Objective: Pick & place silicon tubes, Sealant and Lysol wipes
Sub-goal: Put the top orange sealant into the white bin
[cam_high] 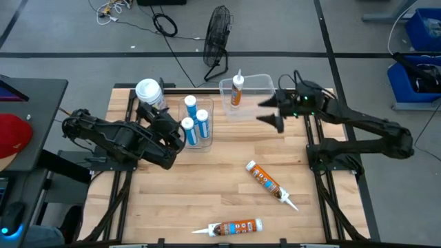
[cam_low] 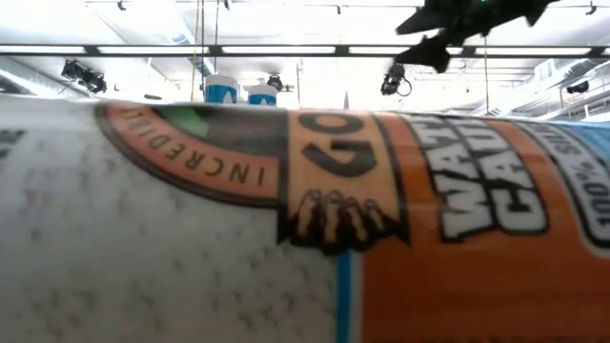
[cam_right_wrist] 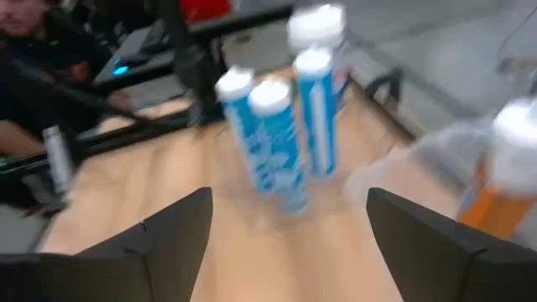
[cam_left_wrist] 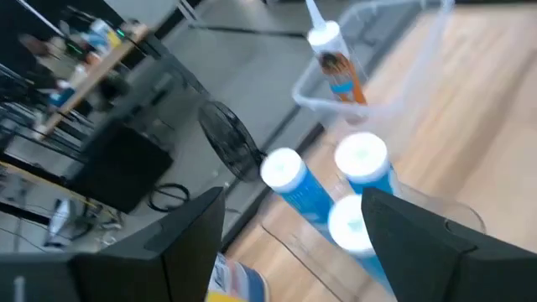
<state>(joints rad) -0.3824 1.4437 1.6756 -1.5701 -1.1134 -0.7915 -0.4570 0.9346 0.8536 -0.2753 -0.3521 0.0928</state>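
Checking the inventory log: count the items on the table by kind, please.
Blue tubes: 3, upright in a clear bin
Orange tubes: 3, one upright in the other bin, two lying on the table
Lysol wipes: 1
Total: 7

A sealant tube (cam_low: 305, 219) lying right against the low camera fills nearly its whole view, hiding the table; only two blue caps (cam_low: 241, 91) peek above the tube. In the left wrist view, the Lysol wipes (cam_left_wrist: 237, 283) are cut off at the edge.
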